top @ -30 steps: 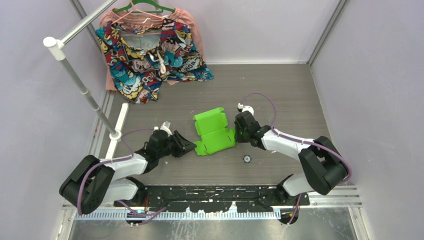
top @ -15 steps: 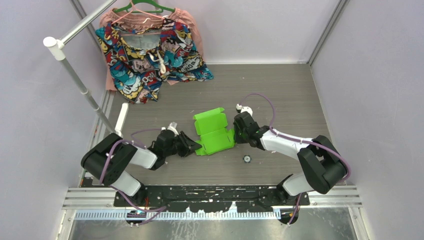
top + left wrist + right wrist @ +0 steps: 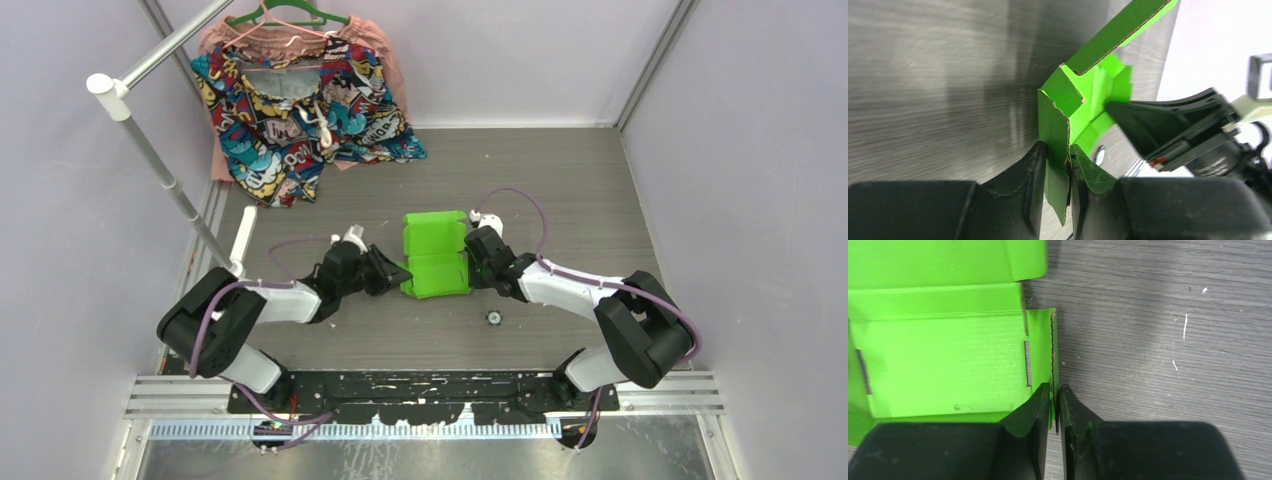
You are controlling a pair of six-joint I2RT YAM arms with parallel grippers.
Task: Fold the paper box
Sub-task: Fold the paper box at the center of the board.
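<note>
Top external view, your notes: the paper box (image 3: 436, 255) sits on the grey bench (image 3: 580, 190), partly folded, with an arm at each of its sides. It is lime-green card, one panel flat on the bench and a second panel hinged at its far edge.

- The left fingers (image 3: 393, 272) meet the box at its left edge. In the left wrist view those left fingers (image 3: 1037, 167) are part open around an upright side flap of the box (image 3: 1083, 95); raw corrugated edge runs between them, card touching both.
- The right fingers (image 3: 472, 262) meet the box at its right edge. In the right wrist view they (image 3: 1037, 412) are closed on the thin upright right wall of the box (image 3: 948, 355), its edge running straight into the narrow gap between them.
- From the left wrist you see the right arm's dark tip across the box, touching the inside of the card.

Around the box:
- a small dark round item (image 3: 493, 318) lies near its right corner on the arms' side, apart from it;
- a bright patterned garment (image 3: 300, 110) on a green hanger (image 3: 285, 14) is well beyond it to the far left;
- a white rack pole (image 3: 160, 170) stands left of it.
</note>
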